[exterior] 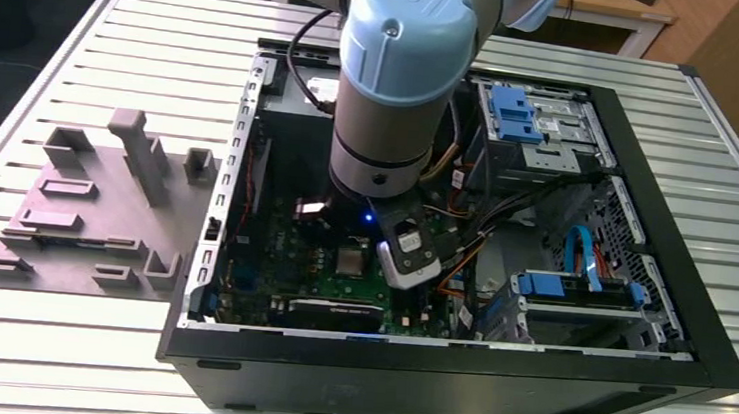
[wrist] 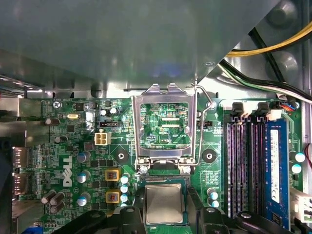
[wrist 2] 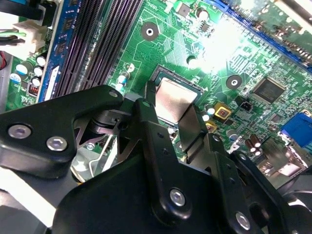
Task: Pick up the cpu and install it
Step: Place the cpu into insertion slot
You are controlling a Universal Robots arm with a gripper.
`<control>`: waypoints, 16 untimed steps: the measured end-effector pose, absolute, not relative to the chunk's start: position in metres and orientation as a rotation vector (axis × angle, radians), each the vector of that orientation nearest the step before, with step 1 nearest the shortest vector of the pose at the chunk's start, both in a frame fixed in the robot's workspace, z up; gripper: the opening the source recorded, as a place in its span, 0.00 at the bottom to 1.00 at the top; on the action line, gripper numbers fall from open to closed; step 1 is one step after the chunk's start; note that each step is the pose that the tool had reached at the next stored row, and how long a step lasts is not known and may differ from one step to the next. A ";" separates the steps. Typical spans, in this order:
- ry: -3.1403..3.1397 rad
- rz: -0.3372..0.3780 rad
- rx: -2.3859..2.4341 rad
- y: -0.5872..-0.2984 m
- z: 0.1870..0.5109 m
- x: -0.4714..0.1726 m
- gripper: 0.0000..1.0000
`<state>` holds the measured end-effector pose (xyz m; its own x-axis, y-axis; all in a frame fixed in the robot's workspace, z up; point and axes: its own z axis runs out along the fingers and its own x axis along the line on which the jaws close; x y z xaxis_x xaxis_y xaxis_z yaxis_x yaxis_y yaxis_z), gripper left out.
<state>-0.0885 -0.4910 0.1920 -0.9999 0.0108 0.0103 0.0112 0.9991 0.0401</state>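
From my station I see the arm [exterior: 401, 79] reaching straight down into the computer case [exterior: 462, 381]. The case lies on its side on the slatted counter [exterior: 77, 342], in the middle of the exterior view. Laid that way, the motherboard [wrist: 73, 146] faces up, so a vertical approach works.

The gripper [wrist 2: 170, 111] sits low over the board. The cpu [wrist: 165, 204] lies directly beneath it, its pale metal top level and square within the dark border of the socket. In both wrist views the gripper straddles the chip at two opposite edges, which I judge is meant to keep it flat and aligned. I cannot tell whether the gripper is clamped on the cpu or merely around it. Nor can I tell whether the chip is fully seated or just above the socket.

The metal socket frame [wrist: 165, 127] stands hinged open just beside the chip, with its wire lever [wrist: 202, 129] alongside, so nothing covers the socket. The memory slots [wrist: 243, 165] run near the socket but clear of the gripper. The grey parts fixture [exterior: 88, 213] sits on the counter at the exterior view's left, apart from the case.
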 end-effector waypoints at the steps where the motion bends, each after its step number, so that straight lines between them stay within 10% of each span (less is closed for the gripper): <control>1: -3.131 -0.063 -0.017 -0.491 0.192 -0.088 0.46; 16: -3.131 -0.062 -0.036 -0.491 0.192 -0.083 0.46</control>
